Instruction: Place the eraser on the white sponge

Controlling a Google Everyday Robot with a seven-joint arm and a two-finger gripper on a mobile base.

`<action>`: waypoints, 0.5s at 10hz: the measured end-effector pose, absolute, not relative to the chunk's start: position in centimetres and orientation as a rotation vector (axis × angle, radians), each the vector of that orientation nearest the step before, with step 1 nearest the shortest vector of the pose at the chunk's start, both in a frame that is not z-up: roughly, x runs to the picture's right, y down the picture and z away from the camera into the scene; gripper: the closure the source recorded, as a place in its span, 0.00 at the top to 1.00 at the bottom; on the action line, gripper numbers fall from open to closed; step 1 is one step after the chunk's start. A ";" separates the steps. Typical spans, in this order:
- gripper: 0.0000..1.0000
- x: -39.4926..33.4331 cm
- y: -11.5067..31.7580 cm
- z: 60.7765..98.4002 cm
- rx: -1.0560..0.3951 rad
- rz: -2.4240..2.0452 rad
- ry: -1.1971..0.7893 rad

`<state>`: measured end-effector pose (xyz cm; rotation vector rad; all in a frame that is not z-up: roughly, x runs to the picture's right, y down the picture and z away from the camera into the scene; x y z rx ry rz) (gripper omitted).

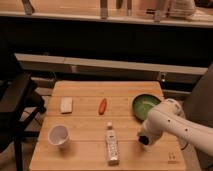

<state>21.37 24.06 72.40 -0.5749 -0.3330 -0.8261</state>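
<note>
At lower right of the frame, the gripper [144, 140] hangs low over the wooden table [85, 156], just right of a lying bottle [112, 146]. Whether it is released or clenched cannot be told. The bottle label cannot be read. The white sponge [66, 105] lies flat near the left edge, above a white cup [58, 135]. The eraser cannot be located. An orange-red oblong object [102, 105] lies mid-table. A green bowl [144, 105] sits toward the right edge. Bare wood shows between cup and bottle.

Warm, dim light on the table [82, 125]; deep shadow beyond it. My gripper [145, 140], white, hangs over the table's front right.
</note>
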 end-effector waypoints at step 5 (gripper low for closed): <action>0.00 20.0 21.8 71.5 -0.563 -0.853 -0.334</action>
